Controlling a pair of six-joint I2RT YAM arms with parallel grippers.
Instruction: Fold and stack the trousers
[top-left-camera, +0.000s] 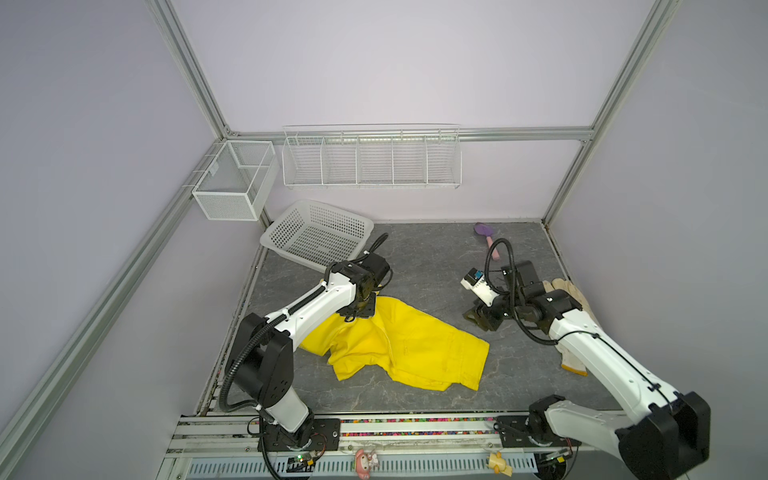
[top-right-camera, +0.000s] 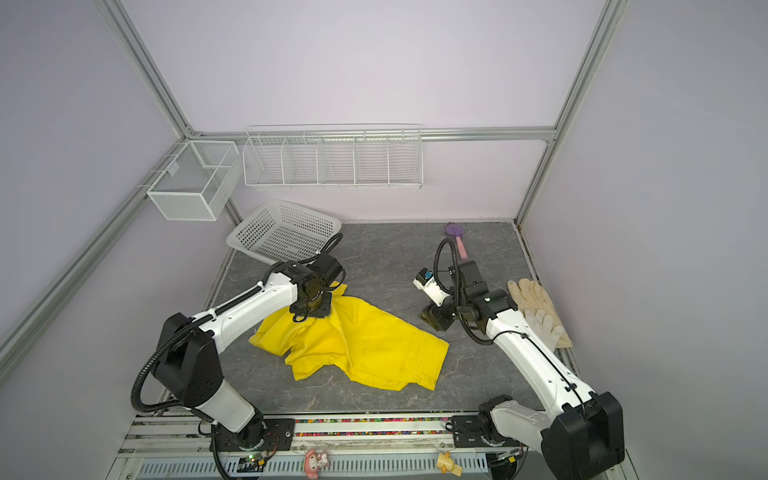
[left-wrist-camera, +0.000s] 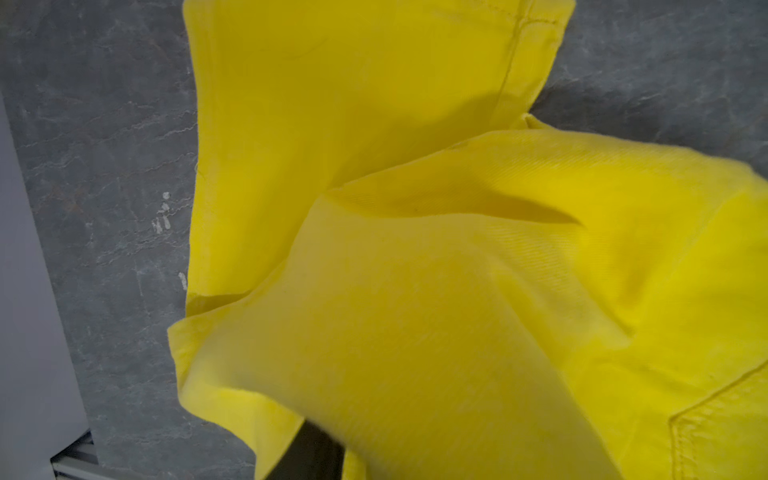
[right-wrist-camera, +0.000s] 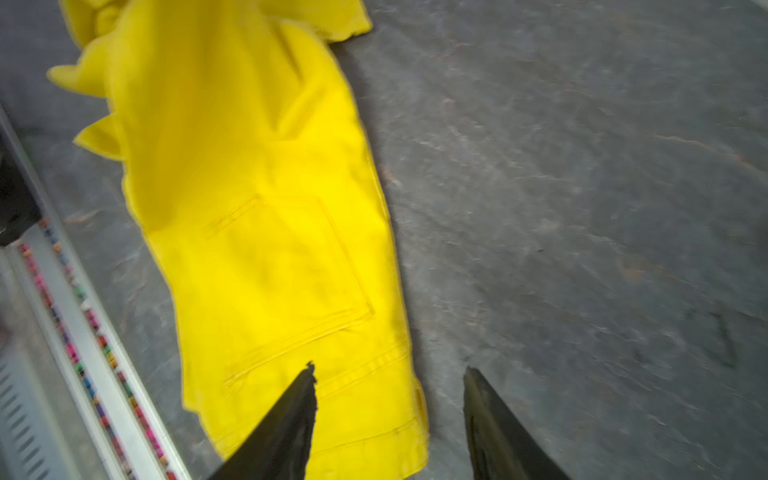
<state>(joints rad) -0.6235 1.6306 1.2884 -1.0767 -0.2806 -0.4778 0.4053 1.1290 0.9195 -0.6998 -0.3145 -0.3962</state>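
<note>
Your yellow trousers (top-left-camera: 399, 345) lie loosely bunched on the grey table (top-left-camera: 436, 257), left of centre, with the waistband end toward the right gripper (right-wrist-camera: 388, 370). Its jaws stand apart with nothing between them, just beside that end. The left gripper (top-left-camera: 360, 309) sits over the trousers' far corner. Cloth covers its finger (left-wrist-camera: 309, 453), so you cannot tell its grip. The wrist camera label (top-left-camera: 478, 284) is too small to read. Bare table runs right to the cream gloves (top-left-camera: 569, 291).

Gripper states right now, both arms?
Left gripper: cannot tell, the trousers drape over its jaws.
Right gripper: open, holding nothing, by the trousers' edge.
</note>
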